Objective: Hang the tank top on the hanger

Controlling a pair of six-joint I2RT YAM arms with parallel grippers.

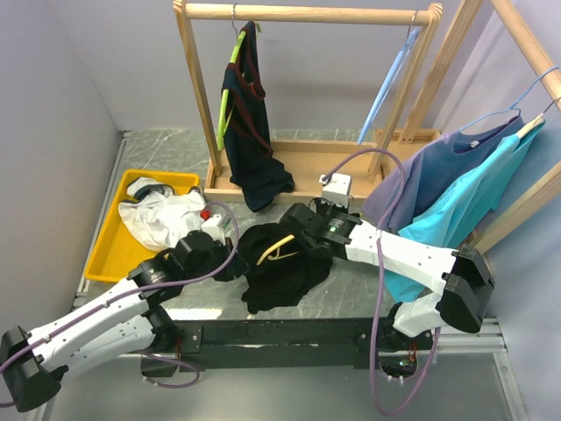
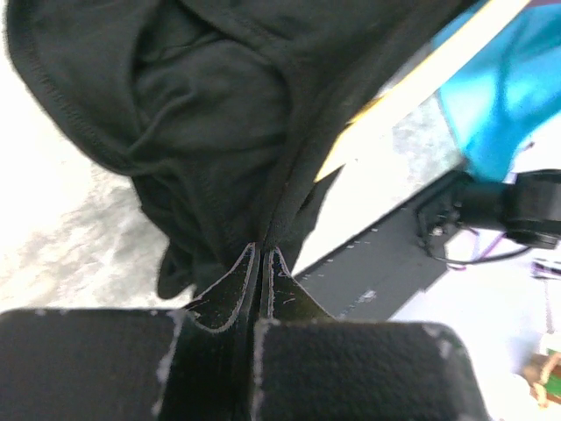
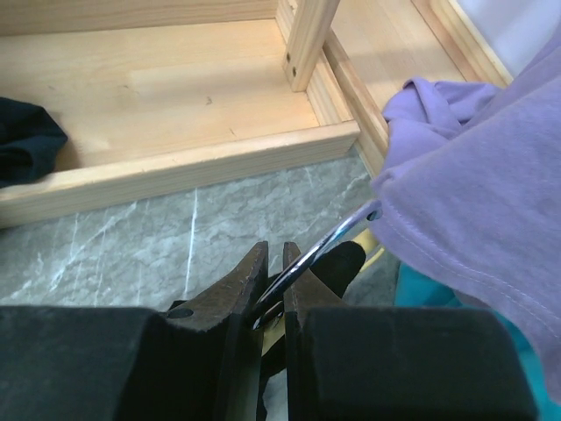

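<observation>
The black tank top (image 1: pixel 279 274) lies bunched on the table between my arms. The yellow hanger (image 1: pixel 280 248) lies partly inside it, with a short length showing. My left gripper (image 1: pixel 231 260) is shut on a fold of the tank top; in the left wrist view the fingers (image 2: pixel 263 251) pinch the black fabric (image 2: pixel 210 114). My right gripper (image 1: pixel 296 224) is shut on the hanger's metal hook (image 3: pixel 323 244) at the top's far edge. In the right wrist view, yellow plastic (image 3: pixel 273 338) shows between the fingers, with black fabric (image 3: pixel 344 263) just behind.
A yellow tray (image 1: pixel 107 246) holds a white cloth (image 1: pixel 162 219) at the left. The wooden rack (image 1: pixel 307 13) behind carries a navy garment (image 1: pixel 250 132) and a light-blue hanger (image 1: pixel 387 88). Purple (image 1: pixel 438 167) and teal (image 1: pixel 465 206) shirts hang from the rail at the right.
</observation>
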